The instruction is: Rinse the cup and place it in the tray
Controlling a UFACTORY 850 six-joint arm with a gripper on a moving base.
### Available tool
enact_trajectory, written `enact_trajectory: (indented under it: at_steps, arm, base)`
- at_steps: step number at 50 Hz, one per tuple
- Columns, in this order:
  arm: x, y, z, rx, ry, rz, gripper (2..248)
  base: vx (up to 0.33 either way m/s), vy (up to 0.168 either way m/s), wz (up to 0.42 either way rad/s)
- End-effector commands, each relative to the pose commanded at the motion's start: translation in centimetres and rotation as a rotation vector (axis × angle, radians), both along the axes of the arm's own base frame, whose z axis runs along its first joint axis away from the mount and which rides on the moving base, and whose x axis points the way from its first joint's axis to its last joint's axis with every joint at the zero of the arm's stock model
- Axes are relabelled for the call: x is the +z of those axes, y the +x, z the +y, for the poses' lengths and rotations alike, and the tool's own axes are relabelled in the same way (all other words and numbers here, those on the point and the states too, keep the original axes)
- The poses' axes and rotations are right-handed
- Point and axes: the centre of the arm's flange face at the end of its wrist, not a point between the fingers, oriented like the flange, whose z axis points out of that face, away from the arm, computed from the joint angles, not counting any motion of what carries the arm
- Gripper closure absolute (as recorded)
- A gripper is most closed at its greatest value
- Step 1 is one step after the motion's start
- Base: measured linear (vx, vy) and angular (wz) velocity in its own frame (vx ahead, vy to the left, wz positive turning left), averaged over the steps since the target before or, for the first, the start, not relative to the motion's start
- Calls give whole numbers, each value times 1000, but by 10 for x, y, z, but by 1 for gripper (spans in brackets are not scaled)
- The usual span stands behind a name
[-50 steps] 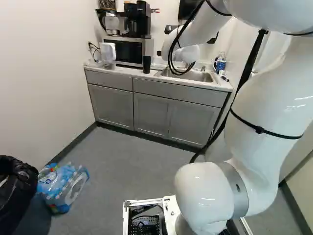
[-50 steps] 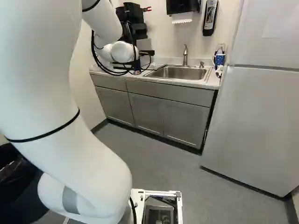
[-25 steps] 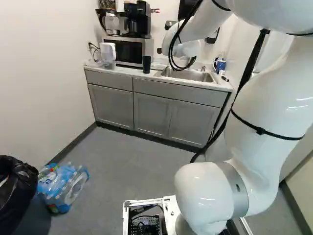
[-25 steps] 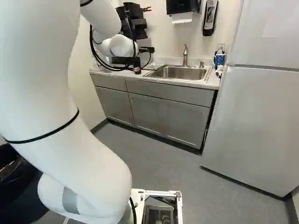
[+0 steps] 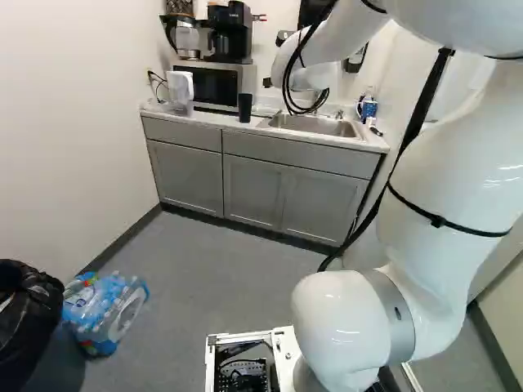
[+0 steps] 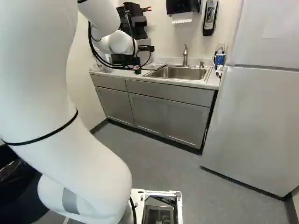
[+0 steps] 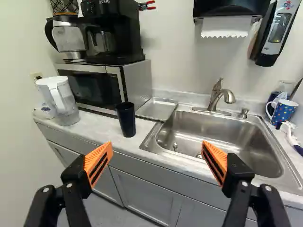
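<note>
In the right base view my gripper [image 6: 125,59] shows as a dark block at the arm's far end, above the counter. The wrist view has the gripper [image 7: 156,155] open, its orange pads wide apart with nothing between them. A dark, tall cup [image 7: 126,119] stands upright on the counter, ahead of the fingers and nearer the left one; the left base view shows the same cup [image 5: 245,107] in front of the microwave. The flat metal tray [image 7: 157,109] lies behind the cup, between microwave and sink. The sink [image 7: 215,137] has a faucet [image 7: 219,96] at its back.
A microwave [image 7: 97,85] bears coffee makers; a water pitcher [image 7: 59,101] stands beside it. Right of the sink are a blue dotted mug [image 7: 282,112] and a brush [image 7: 293,139]. The fridge [image 6: 257,116] borders the counter. Bottles [image 5: 105,312] lie on the floor.
The arm's wrist has risen slightly and turned, so the gripper's dark body lies more level in the right base view. The base and the cup have stayed put.
</note>
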Motion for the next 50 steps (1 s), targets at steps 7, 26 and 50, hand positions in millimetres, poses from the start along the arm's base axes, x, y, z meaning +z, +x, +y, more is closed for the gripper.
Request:
enact_trajectory:
  at_steps: [7,26,50]
  arm:
    - [0,0,0,0,0,0,3]
    - [0,0,0,0,0,0,3]
    - [0,0,0,0,0,0,3]
  base:
    - [-1,3,49]
    - [48,-49,30]
    - [94,-104,4]
